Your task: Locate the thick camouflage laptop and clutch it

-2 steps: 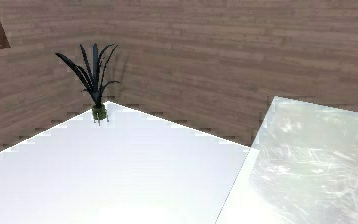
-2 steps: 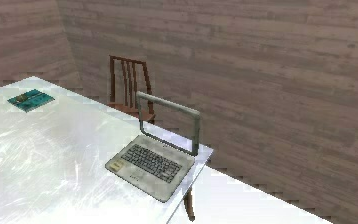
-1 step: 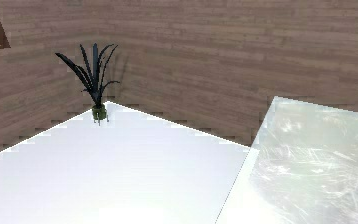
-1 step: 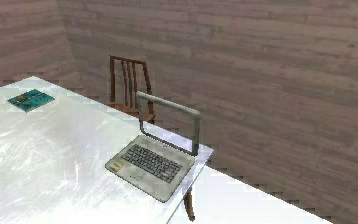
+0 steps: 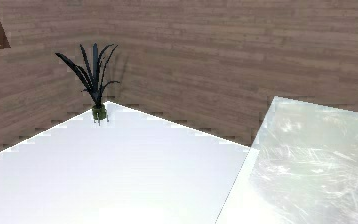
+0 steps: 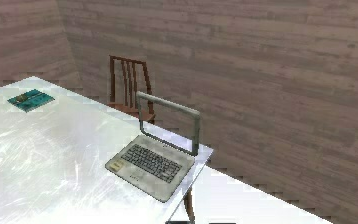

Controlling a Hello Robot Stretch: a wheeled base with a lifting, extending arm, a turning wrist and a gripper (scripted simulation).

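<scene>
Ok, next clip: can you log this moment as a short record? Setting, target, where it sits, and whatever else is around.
setting: room with wood-panelled walls
target: laptop, lid raised, keyboard showing
target location: on the pale marbled table, near its far edge in the arm side view
also on table: flat teal item, toward the arm side view's left
behind table: wooden chair
forward view: dark-leaved potted plant in the corner

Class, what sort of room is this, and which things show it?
Probably a home study or dining corner: an open laptop on a pale table, a wooden chair behind it, and a potted plant by wood-panelled walls.
</scene>
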